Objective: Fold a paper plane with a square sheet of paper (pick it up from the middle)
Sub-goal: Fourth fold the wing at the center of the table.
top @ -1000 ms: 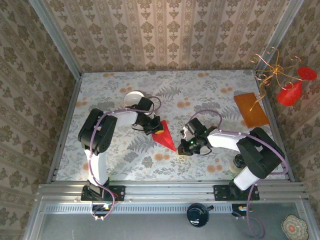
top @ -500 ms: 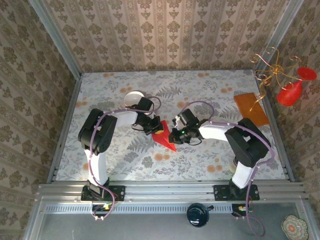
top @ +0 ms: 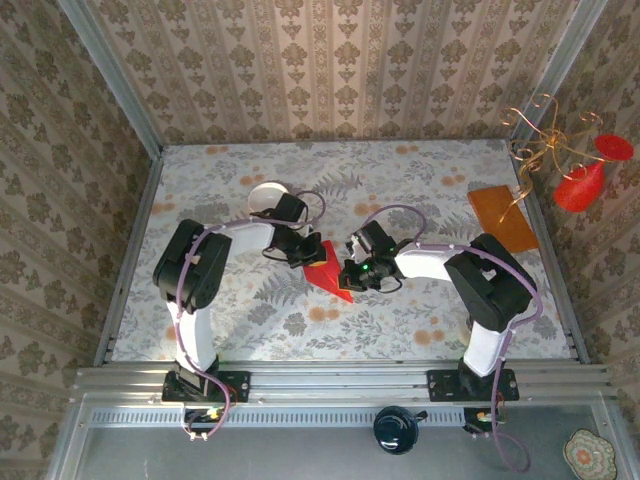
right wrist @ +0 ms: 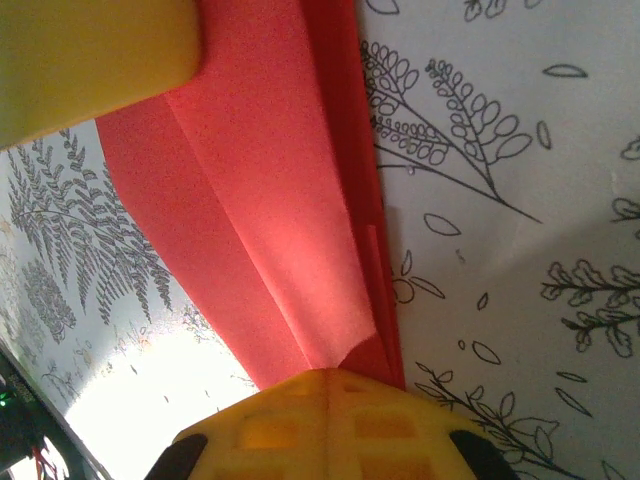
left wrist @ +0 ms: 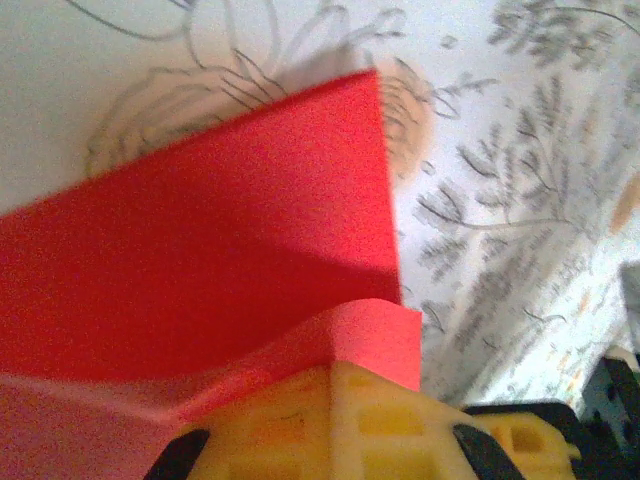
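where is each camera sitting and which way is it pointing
Top external: fixed above and behind the arm bases, looking down at the table; both arms show, with the left pincer and right pincer on either side of the red paper.
Left wrist: on the left arm's wrist, looking close past its yellow finger at the paper beyond it.
Right wrist: on the right arm's wrist, looking past its yellow fingers at the paper's folds.
Shared: all three catch the red paper on the floral table.
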